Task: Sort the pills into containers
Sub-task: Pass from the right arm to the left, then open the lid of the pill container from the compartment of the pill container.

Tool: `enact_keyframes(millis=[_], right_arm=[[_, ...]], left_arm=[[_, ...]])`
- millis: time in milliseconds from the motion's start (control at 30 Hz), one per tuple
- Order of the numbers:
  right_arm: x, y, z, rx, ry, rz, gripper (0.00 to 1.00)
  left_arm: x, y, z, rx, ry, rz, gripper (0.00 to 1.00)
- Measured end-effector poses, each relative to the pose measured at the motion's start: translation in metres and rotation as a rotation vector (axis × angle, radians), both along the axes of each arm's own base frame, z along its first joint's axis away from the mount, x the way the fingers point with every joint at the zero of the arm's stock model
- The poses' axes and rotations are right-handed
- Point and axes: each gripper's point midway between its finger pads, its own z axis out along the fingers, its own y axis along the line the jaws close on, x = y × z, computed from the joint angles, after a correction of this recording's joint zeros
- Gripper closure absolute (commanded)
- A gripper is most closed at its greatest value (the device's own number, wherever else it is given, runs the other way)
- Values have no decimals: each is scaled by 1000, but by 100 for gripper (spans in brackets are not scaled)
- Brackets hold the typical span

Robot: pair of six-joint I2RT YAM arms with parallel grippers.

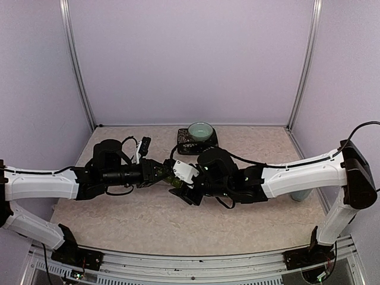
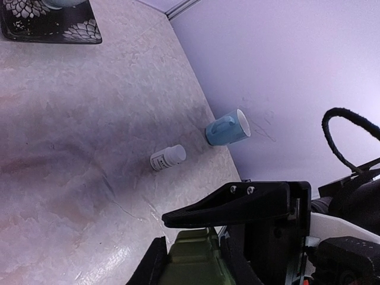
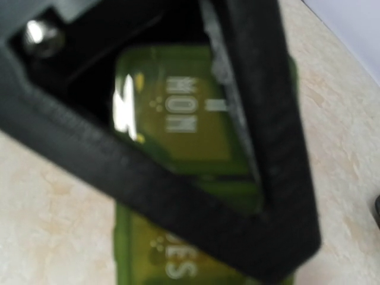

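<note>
three-cell strip: the containers [image 3: 178, 119], dark green, sit mid-frame in the top view, where both arms meet; two lids read "mon" and "tues".
long axis: runs top to bottom of the right wrist frame, mon end uppermost.
left gripper [image 1: 162, 174]: jaws clenched on one end of the strip, reaching in level from the left.
right gripper [image 1: 179, 185]: nearer the mon lid, one black finger crossing just over it; cannot tell if the jaws are parted.
coming move: probably prising up the mon lid, so that finger must catch the lid's edge.
tabletop [image 1: 148, 219]: the strip is held clear of it.
farther out: white pill bottle [image 2: 167, 158] standing upright, pale blue mug [image 2: 228, 127] near it.
</note>
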Motion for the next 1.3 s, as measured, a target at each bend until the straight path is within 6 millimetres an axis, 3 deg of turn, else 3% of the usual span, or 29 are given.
enact_keyframes(millis=[233, 467, 600, 900, 1300], right_arm=[[0, 3, 7, -7, -2, 10, 41], [-1, 5, 12, -18, -7, 22, 58], [0, 6, 11, -30, -9, 23, 51], [-1, 4, 4, -60, -9, 26, 51], [0, 3, 3, -69, -9, 23, 72]], left_arm=[[0, 2, -7, 35, 13, 3, 82], [1, 2, -8, 44, 16, 8, 82], [1, 3, -9, 52, 19, 11, 82], [-1, 2, -11, 56, 26, -2, 82], [1, 2, -10, 80, 15, 1, 83]])
